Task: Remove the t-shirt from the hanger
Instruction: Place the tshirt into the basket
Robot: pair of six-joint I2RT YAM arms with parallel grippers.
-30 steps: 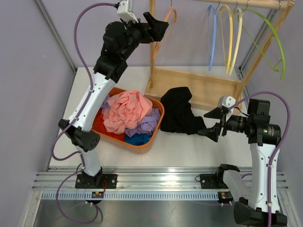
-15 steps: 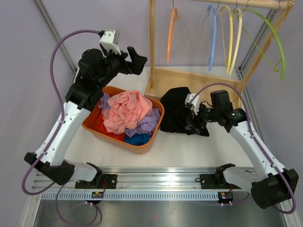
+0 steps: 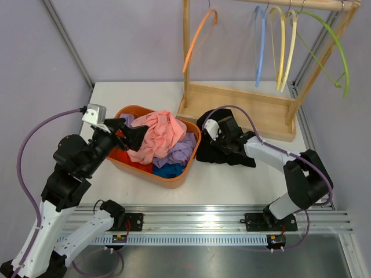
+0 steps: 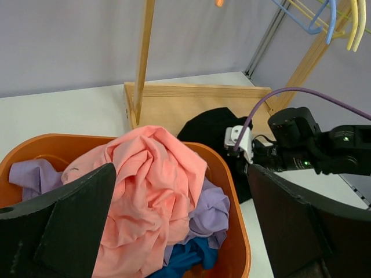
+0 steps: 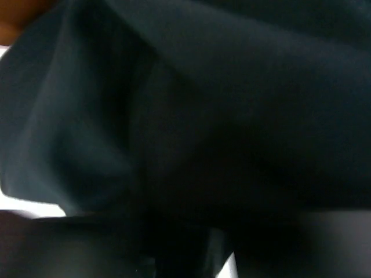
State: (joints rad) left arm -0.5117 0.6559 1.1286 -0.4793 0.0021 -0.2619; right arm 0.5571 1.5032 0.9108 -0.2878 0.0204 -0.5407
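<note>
Top external view puts the black t-shirt (image 3: 207,152) in a heap on the table, touching the orange basket (image 3: 174,176) on its right side and off every hanger. The orange hanger (image 3: 197,40), up beyond the basket on the wooden rack (image 3: 243,104), hangs bare. So you can judge the removal itself done; the step in hand looks like gathering the shirt off the table.

Your right gripper (image 3: 220,145) is down in the cloth, near the middle. Its wrist view shows only dark folds, so you cannot tell whether it pinches anything. Your left gripper (image 3: 134,138) hovers over the basket's left rim, fingers spread wide and empty.

Next you'd want a sure pinch on the fabric, then a lift high enough to clear the basket wall.
</note>
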